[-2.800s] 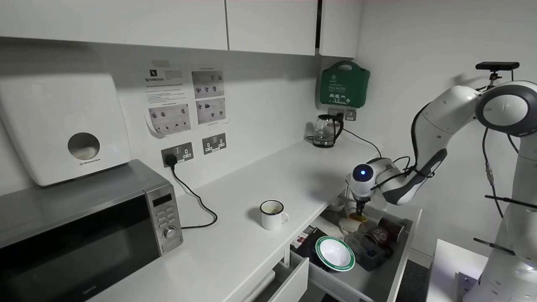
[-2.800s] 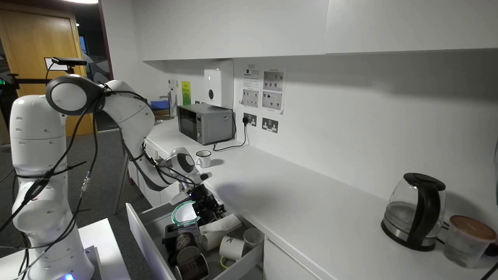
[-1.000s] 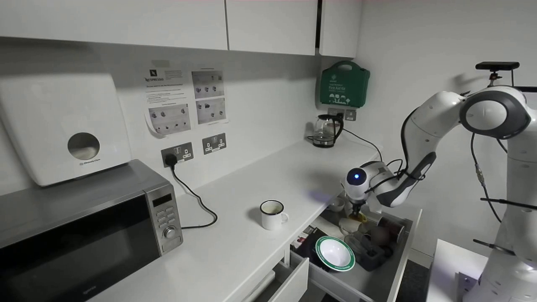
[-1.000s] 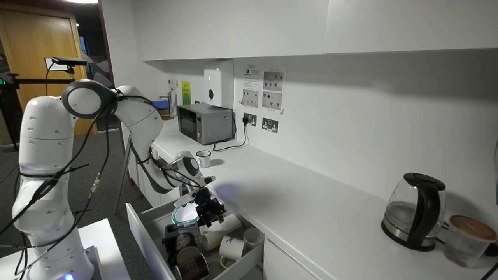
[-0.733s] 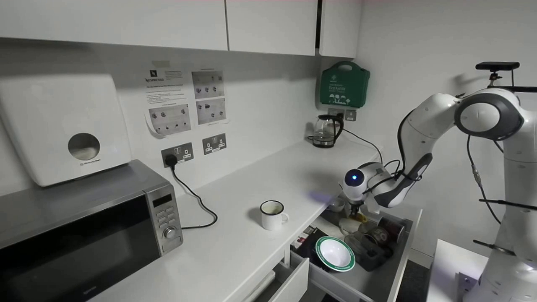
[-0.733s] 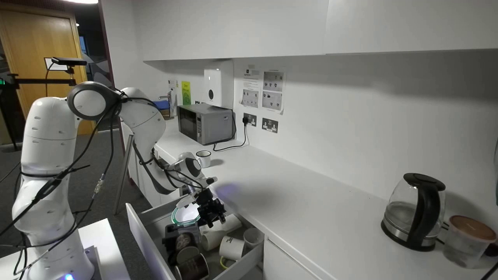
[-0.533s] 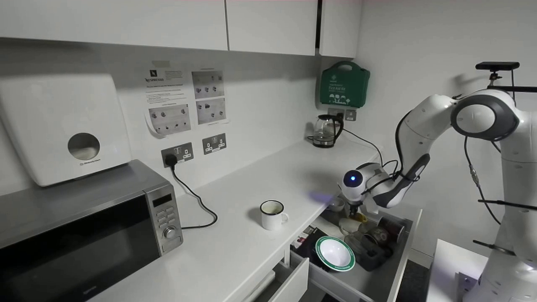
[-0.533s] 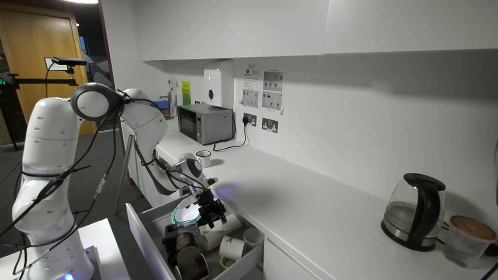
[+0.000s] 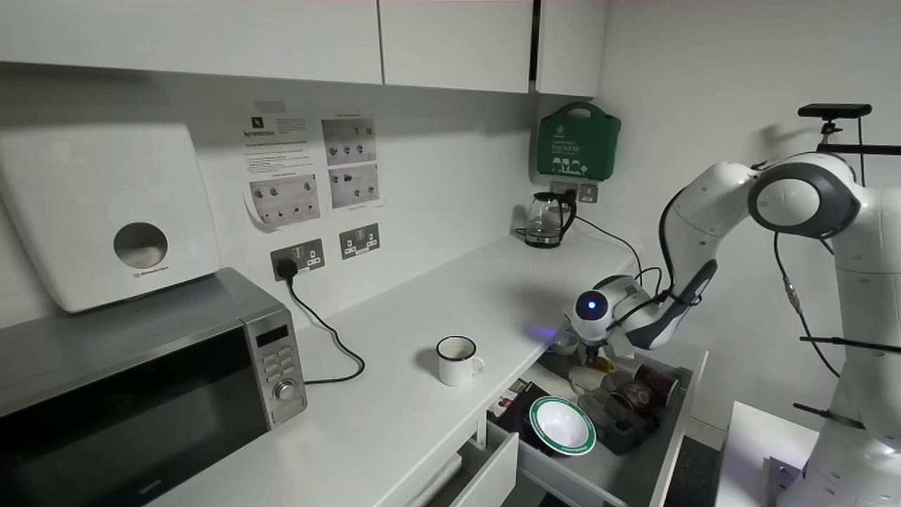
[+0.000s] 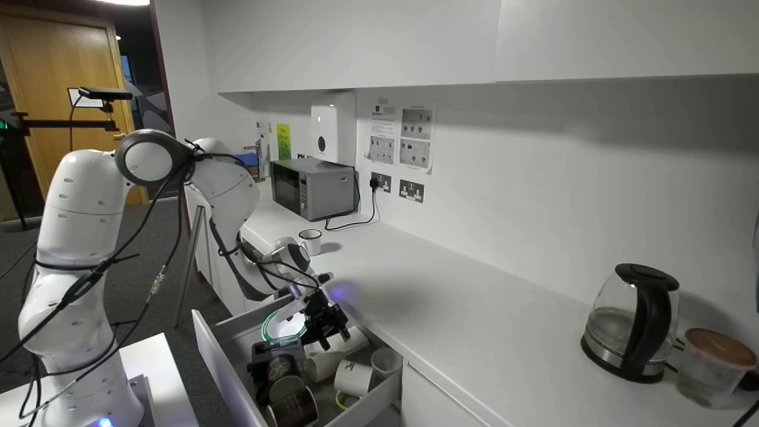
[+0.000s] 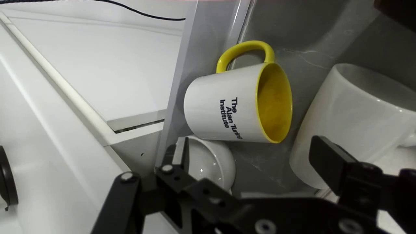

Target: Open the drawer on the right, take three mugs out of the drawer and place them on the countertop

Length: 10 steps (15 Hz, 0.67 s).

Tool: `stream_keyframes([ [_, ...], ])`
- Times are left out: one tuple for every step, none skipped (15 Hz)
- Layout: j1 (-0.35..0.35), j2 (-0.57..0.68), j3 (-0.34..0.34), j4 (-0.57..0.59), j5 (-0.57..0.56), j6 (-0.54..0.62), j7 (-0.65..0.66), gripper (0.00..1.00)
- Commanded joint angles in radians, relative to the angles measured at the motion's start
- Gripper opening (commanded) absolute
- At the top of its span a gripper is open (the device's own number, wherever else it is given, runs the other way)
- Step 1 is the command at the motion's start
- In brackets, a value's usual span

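1. Closest to us, in the wrist view, the fingers (image 11: 330,159) stand spread wide; in both exterior views we see them hang over the open drawer (image 10: 220,367), just beside the front edge of the worktop (image 10: 450,308)
2. Ahead of them we see the yellow-lined mug (image 11: 224,104) lying on its side in the drawer, its base just beside the drawer's side, its mouth toward the right of the wrist view, "The Alan Turing Institute" printed on it
3. Next to it we find a white cup (image 11: 213,165), partly covered by one finger; we cannot tell whether the two touch
4. Partly behind the other finger, a plain white mug (image 11: 344,123) lies tipped in the drawer, mouth toward the upper right of that view
5. Farther along the drawer we make out a dark mug (image 10: 295,409) on its side and a green-rimmed bowl (image 9: 562,422), face up
6. Up on the worktop, well apart from the fingers, we see a dark-rimmed mug (image 9: 456,367) standing upright
7. Farther off on the worktop we have the microwave (image 9: 134,415) and a glass kettle (image 9: 543,225), the latter near a lidded tub (image 10: 711,370)
8. Farthest from us, a green first-aid kit (image 9: 578,144) and a white dispenser (image 9: 105,211) are up against the wall (image 9: 450,162)
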Motion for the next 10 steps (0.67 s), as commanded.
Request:
stream_keyframes([
  [-0.014,0.022,-0.001,0.022,-0.066,-0.010,0.029,1.00],
  [-0.016,0.026,-0.003,0.023,-0.074,-0.011,0.029,1.00],
  [-0.018,0.032,-0.005,0.026,-0.084,-0.013,0.028,1.00],
  [-0.020,0.038,-0.007,0.029,-0.093,-0.015,0.029,1.00],
  [-0.023,0.043,-0.008,0.031,-0.099,-0.015,0.028,1.00],
  [-0.026,0.046,-0.008,0.033,-0.105,-0.015,0.029,1.00],
  [-0.029,0.051,-0.008,0.036,-0.112,-0.015,0.030,1.00],
  [-0.031,0.056,-0.008,0.039,-0.121,-0.016,0.032,1.00],
  [-0.034,0.062,-0.007,0.043,-0.128,-0.017,0.033,1.00],
  [-0.036,0.069,-0.006,0.048,-0.134,-0.020,0.035,1.00],
])
